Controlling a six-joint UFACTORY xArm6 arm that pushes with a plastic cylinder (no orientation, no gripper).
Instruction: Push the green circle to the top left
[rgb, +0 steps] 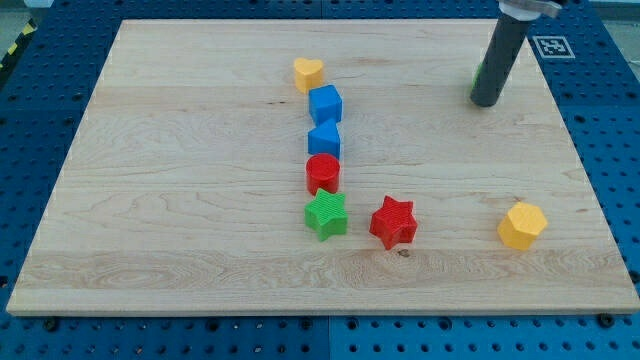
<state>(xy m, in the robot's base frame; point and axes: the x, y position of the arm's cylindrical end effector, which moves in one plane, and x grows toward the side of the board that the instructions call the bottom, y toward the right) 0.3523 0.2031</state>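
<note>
My tip (487, 102) carries no pincer. It hides most of the green circular plastic block (479, 74) at the wooden tabletop's (180, 180) two o'clock; an off-centre push could let it slip sideways.

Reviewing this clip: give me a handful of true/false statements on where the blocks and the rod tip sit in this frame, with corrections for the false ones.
1. My tip is at the view's upper right, right against a green block that the rod mostly hides. True.
2. The yellow heart is at the top of the middle column of blocks. True.
3. The green star lies at the view's right of the red star. False: it lies at its left.
4. The yellow hexagon touches the red star. False: it sits apart, near the board's right edge.
5. Two blue blocks lie between the yellow heart and the red circle. True.
</note>
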